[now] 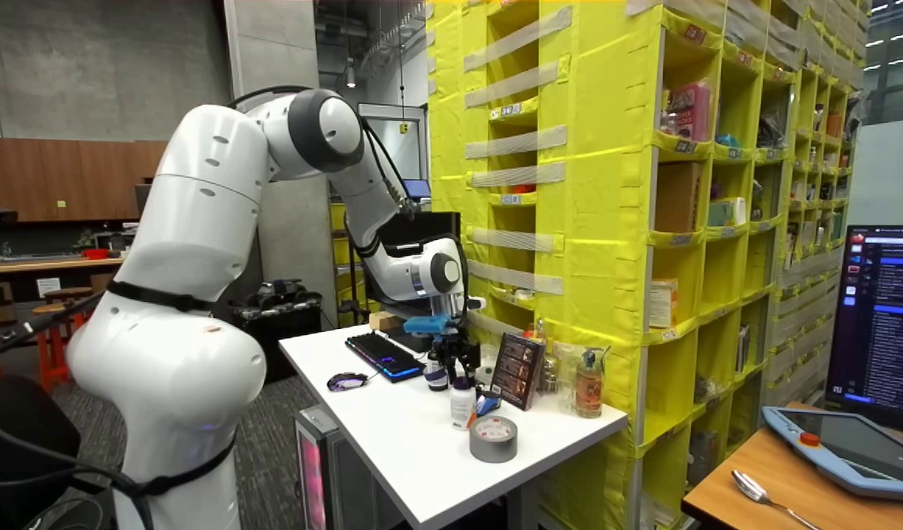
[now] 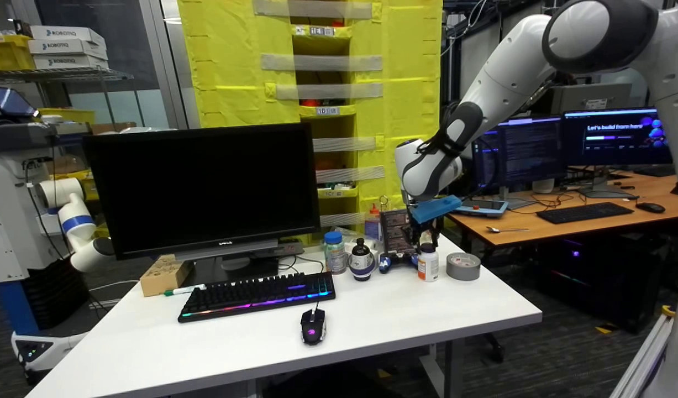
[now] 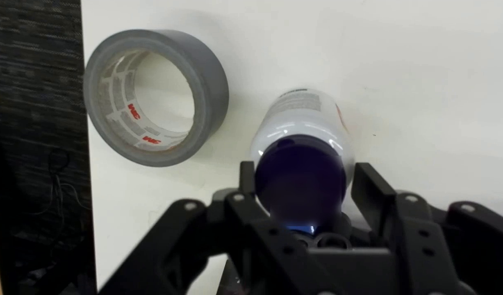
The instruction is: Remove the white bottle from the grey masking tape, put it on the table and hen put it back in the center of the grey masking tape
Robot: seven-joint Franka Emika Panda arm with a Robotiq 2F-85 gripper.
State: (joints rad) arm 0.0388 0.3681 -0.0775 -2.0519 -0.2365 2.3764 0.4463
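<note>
The white bottle [image 1: 463,409] with a dark purple cap stands upright on the white table [image 1: 414,456], outside the tape; it also shows in an exterior view [image 2: 428,268] and the wrist view [image 3: 304,108]. The grey masking tape [image 1: 494,450] lies flat beside it near the table end, its hole empty in the wrist view [image 3: 212,86]; it also shows in an exterior view [image 2: 463,272]. My gripper [image 3: 300,182] points down at the cap. Its fingers are open, one on each side of the cap, with a visible gap at the right finger in the wrist view.
A dark printed case [image 1: 517,372] and a brownish bottle [image 1: 589,390] stand behind the bottle. A blue game controller [image 1: 488,403] lies close behind it. A dark round bottle [image 2: 362,262], a blue-lidded jar [image 2: 335,254], a keyboard [image 2: 256,296], a mouse [image 2: 313,326] and a monitor [image 2: 206,190] are farther along.
</note>
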